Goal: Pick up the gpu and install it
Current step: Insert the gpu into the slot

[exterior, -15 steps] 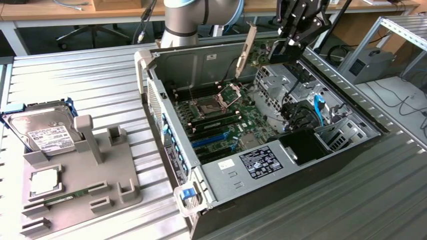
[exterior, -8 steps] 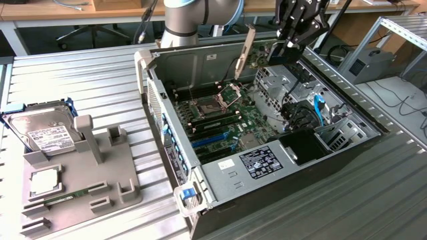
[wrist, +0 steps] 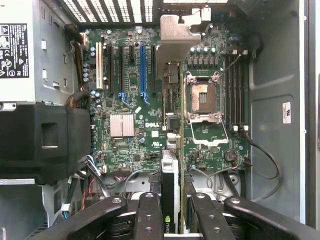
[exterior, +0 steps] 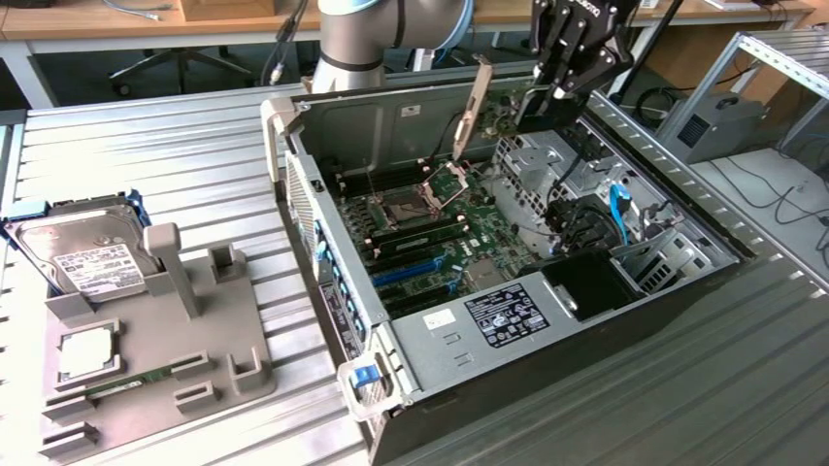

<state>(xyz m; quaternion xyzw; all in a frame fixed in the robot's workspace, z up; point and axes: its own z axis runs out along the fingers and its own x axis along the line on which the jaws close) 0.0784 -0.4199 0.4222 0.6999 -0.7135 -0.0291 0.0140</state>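
Black claw, apparently gripping one gpu

We note case centre frame on table; arm base behind it, top centre. In case: motherboard mid-left, PSU at lower end, drive cage upper right, cable just below cage. Gpu in gripper, over motherboard, above case's upper right. Tray lower left, apart from case. On tray we find hard drive uppermost, CPU below, RAM stick under that.
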